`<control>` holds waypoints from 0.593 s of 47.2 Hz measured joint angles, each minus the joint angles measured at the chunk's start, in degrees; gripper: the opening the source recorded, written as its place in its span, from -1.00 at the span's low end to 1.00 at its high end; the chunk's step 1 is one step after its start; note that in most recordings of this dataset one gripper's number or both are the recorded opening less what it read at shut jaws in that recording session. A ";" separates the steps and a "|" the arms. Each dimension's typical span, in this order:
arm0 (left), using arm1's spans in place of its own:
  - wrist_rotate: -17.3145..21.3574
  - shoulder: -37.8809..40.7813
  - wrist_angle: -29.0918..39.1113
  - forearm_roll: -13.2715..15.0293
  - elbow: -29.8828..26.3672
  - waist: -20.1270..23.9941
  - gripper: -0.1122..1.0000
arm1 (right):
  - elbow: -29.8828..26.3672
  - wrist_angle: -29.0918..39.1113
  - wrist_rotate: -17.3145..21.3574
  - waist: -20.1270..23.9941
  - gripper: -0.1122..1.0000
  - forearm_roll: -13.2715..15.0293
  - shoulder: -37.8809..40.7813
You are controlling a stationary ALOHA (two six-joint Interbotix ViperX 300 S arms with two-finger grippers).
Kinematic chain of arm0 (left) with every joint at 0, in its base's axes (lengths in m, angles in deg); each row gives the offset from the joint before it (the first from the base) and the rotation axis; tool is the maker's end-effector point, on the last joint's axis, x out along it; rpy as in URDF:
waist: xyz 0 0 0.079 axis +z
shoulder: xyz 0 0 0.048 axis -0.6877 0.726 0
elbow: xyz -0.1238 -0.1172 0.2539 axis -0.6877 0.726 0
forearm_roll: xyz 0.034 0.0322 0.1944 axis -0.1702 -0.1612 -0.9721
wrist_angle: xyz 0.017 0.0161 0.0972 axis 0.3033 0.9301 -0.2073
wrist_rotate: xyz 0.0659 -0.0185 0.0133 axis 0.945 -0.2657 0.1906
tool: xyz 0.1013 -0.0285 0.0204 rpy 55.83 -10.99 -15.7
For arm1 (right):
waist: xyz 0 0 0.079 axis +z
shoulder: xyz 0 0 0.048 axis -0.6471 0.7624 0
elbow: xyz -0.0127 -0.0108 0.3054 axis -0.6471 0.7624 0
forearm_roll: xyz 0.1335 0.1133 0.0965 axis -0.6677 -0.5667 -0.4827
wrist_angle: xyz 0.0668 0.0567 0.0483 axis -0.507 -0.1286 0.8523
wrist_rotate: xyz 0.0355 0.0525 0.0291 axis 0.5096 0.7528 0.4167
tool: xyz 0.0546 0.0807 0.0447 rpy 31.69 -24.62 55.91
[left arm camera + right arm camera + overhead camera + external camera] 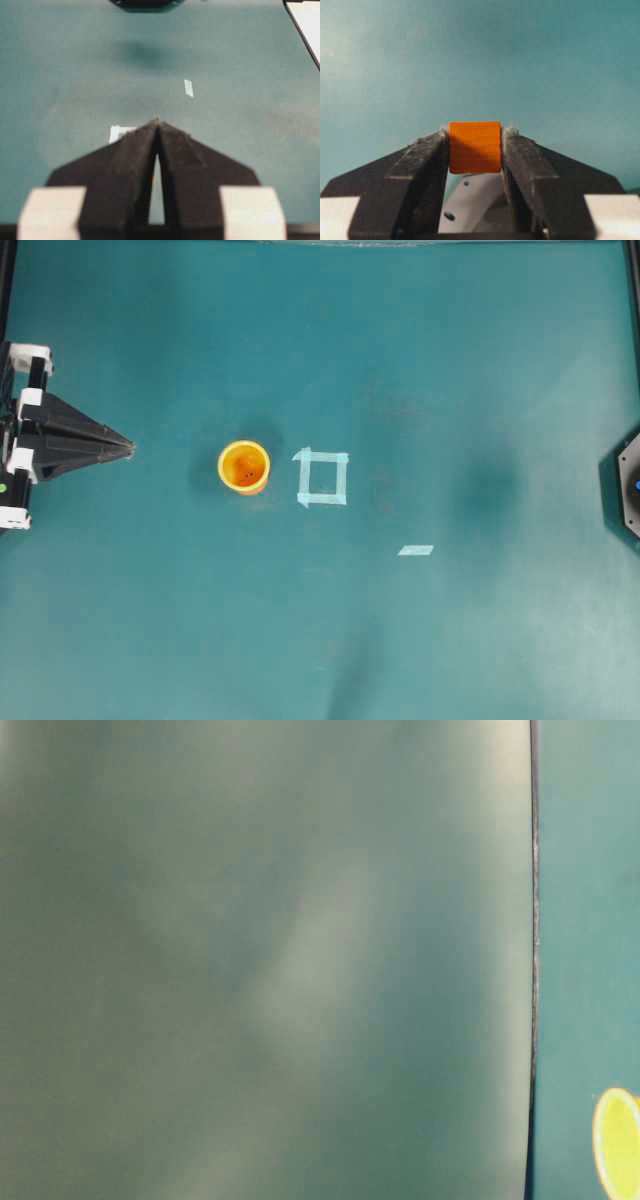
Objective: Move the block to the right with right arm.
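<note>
Block (475,147): small orange cube w/ fine ridged face, pinched between right claw (475,137) tips, above teal tabletop (395,60). Left claw (157,125) tips pressed together, nothing held.

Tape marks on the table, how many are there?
2: a tape square just right of the cup, and a short strip farther right, nearer the overhead view's bottom.

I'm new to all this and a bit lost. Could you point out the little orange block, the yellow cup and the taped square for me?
block (475,147): right wrist view, its front face, between the gripper fingers.
cup (244,466): overhead view, its inner bottom.
tape square (305,480): overhead view, its left strip.
</note>
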 measured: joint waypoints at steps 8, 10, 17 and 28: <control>0.00 -0.09 0.18 0.00 0.00 0.09 -0.80 | 0.09 0.00 0.00 0.00 -0.07 0.00 0.00; 0.00 -0.09 0.09 0.00 -0.09 0.09 -0.80 | 0.00 0.00 0.00 0.00 -0.07 0.00 0.00; 0.00 -0.09 0.18 0.00 0.00 0.09 -0.80 | 0.00 0.00 0.00 0.00 -0.07 0.00 -0.09; 0.00 0.00 0.18 0.00 -0.09 0.00 -0.80 | 0.09 -0.53 0.00 0.00 -0.07 0.09 -0.09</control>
